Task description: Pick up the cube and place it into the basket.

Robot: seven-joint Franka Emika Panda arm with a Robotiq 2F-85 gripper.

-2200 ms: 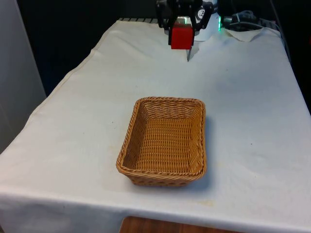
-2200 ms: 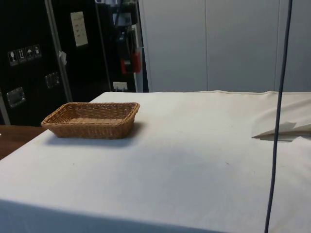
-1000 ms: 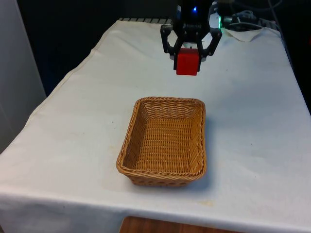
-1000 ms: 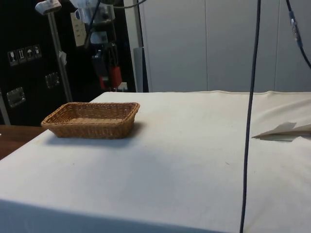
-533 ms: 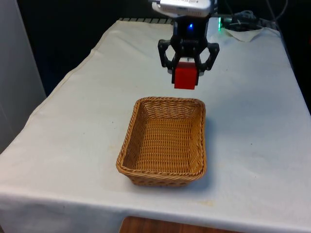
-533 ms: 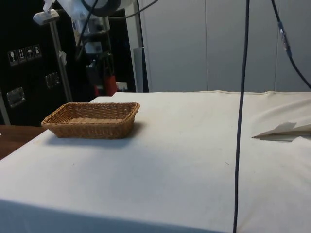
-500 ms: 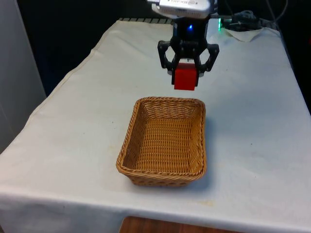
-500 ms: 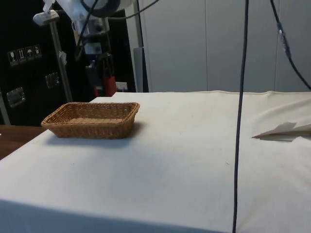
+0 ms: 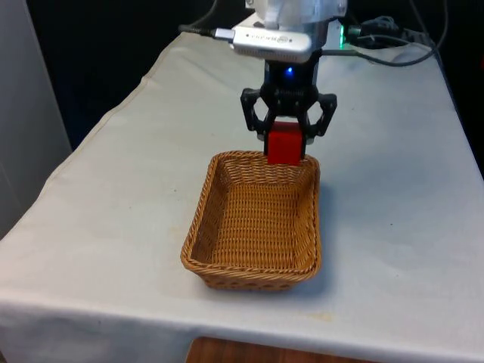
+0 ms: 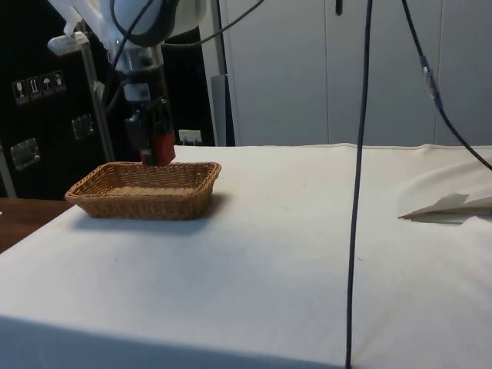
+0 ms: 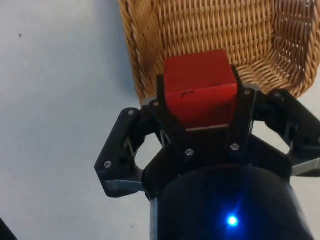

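Pincer: the pincer [image 9: 286,144] is closed on the red cube [image 9: 285,143], one finger on each of two opposite faces; the wrist view shows the cube [image 11: 200,87] wedged squarely between them.
Cube position: held in the air above the opening of the basket [image 9: 227,257], near its middle; in the side view the cube [image 10: 163,147] hangs just above rim height.
Handling: it looks like a small, rigid, light block with flat faces and sharp edges. Flat opposing sides are the sensible place to hold it, as here. The surface looks smooth, so a skewed grip could let it slide; I judge it sturdy enough to survive a short drop onto wicker.
Basket: woven wicker, shallow, rectangular, open top; it probably gives a little and could shift if bumped on the rim.
Counter: the white-clothed counter [image 9: 113,189] carries the basket near its front edge.
Change: in the front view, a moment earlier the cube hung clear of the basket on its far side; now the arm has come forward and lower, and the cube overlaps the far rim.
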